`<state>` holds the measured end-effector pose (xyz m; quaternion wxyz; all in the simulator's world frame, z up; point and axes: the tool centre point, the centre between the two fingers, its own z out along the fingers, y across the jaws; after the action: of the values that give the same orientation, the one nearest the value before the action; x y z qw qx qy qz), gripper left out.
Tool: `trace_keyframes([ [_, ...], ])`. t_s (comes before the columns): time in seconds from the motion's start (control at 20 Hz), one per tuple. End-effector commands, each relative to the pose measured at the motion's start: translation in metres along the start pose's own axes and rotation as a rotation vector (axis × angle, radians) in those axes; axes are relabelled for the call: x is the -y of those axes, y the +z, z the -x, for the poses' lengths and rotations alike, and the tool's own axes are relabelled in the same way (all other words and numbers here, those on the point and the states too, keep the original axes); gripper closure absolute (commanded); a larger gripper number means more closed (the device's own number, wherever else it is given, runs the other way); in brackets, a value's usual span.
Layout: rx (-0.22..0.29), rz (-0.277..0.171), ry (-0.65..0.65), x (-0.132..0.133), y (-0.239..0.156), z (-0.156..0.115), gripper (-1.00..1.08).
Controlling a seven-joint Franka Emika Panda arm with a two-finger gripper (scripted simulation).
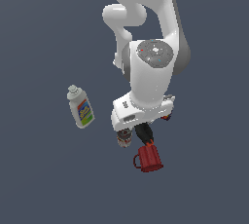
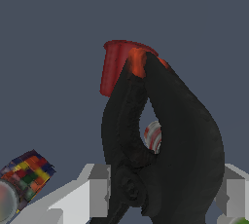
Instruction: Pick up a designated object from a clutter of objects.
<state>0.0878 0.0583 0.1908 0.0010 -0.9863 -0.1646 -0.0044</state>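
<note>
Clamp (image 2: 160,145): black, thin curved arms crossing, orange-red tips at the far end; it fills the middle of the wrist view.
Clamp position: under the arm's hand, between the gripper fingers (image 2: 95,191), its tips touching or just beside the red mug (image 2: 114,67). In the exterior view only a black part (image 1: 143,131) shows, above the mug (image 1: 149,157).
Gripper (image 2: 163,194): fingers stand at either side of the clamp; contact cannot be told.
Can (image 1: 125,138): just beside the mug.
Bottle (image 1: 80,107): white, labelled, well apart at the exterior view's left.
</note>
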Motion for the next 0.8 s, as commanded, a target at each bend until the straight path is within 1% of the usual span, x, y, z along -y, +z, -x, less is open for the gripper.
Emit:
trace_keyframes([
  [0.0, 0.000, -0.001, 0.000, -0.015, -0.028, 0.005, 1.08],
  [0.45, 0.005, -0.001, 0.002, -0.065, -0.120, 0.019, 1.08],
  [0.75, 0.007, 0.000, 0.003, -0.089, -0.162, 0.024, 1.08],
])
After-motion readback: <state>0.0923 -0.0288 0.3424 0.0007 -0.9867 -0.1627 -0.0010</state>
